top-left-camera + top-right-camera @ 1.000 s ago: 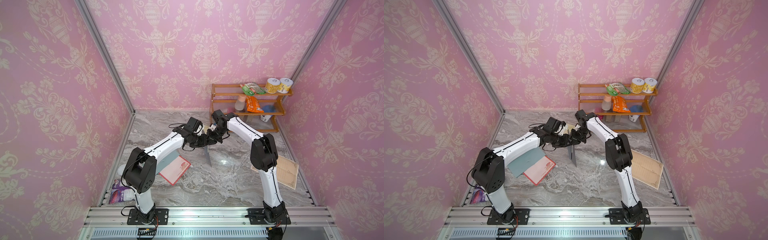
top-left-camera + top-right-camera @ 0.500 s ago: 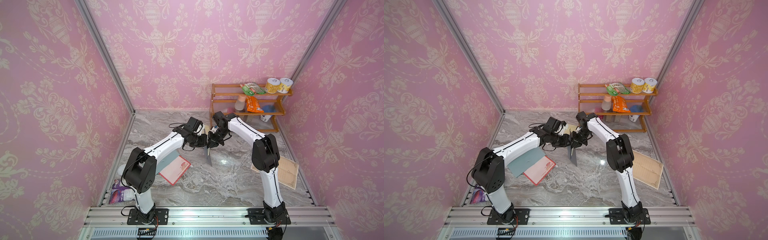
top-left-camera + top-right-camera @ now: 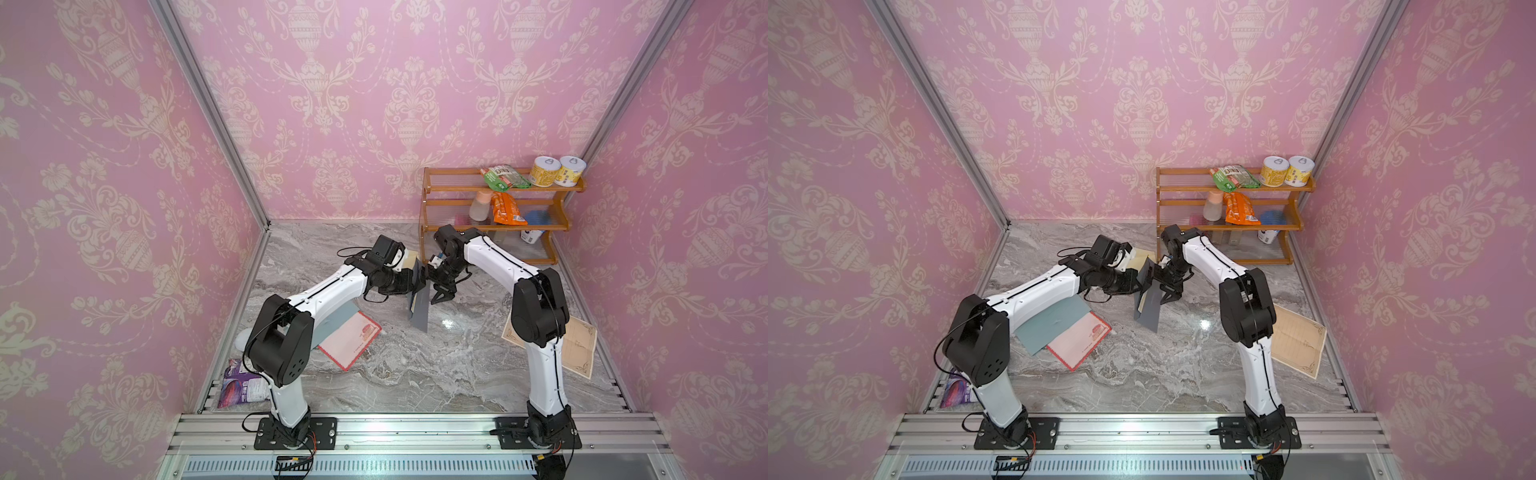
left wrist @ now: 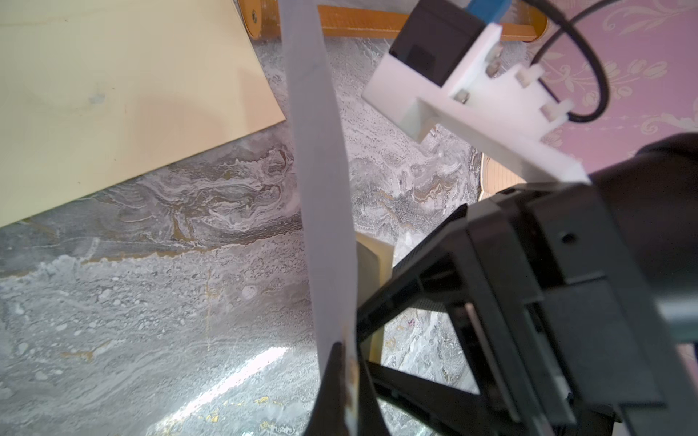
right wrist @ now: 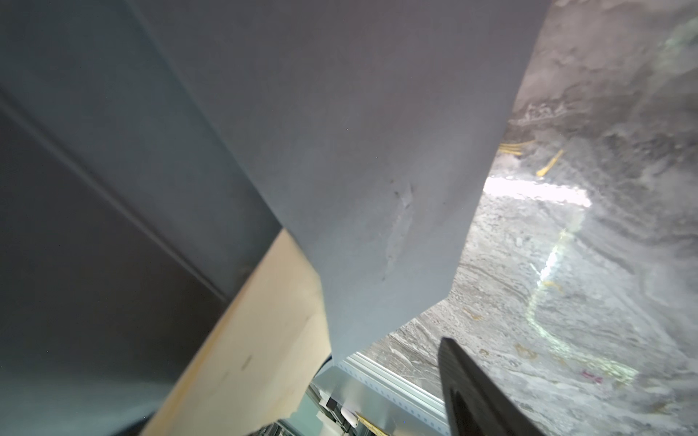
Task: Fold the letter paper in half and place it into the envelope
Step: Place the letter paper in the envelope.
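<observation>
While the right hand is opening, its fingers are standing spread just beside the grey envelope, where a second ago they were pressed together; the left hand is pinching the envelope's upper edge, holding it hanging over the bench; the cream letter paper is sitting partly inside, a strip showing at the mouth; I am judging the sheet released but not seated; it is probably needing a further push down.
</observation>
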Robot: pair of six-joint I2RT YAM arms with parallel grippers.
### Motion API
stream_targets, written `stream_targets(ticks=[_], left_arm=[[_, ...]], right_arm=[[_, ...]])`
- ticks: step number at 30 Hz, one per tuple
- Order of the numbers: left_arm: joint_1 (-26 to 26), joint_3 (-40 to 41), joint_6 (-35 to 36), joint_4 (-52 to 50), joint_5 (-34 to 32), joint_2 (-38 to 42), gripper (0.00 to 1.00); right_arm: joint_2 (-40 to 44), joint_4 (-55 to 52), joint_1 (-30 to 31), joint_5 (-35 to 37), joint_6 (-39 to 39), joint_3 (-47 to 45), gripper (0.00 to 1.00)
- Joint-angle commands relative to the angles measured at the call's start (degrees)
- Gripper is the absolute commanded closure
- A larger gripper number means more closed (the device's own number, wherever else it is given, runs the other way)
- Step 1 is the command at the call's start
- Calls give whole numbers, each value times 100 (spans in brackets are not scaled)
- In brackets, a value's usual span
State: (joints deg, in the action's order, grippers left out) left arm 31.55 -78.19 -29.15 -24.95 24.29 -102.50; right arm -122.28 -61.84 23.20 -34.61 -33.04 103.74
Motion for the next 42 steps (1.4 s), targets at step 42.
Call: stream_targets(ticks=[42], left_arm=[[-448,973,-1195,2030,1749,-313,100]], right_arm=[[1376,2676,-207,12,-590,-1976,0]])
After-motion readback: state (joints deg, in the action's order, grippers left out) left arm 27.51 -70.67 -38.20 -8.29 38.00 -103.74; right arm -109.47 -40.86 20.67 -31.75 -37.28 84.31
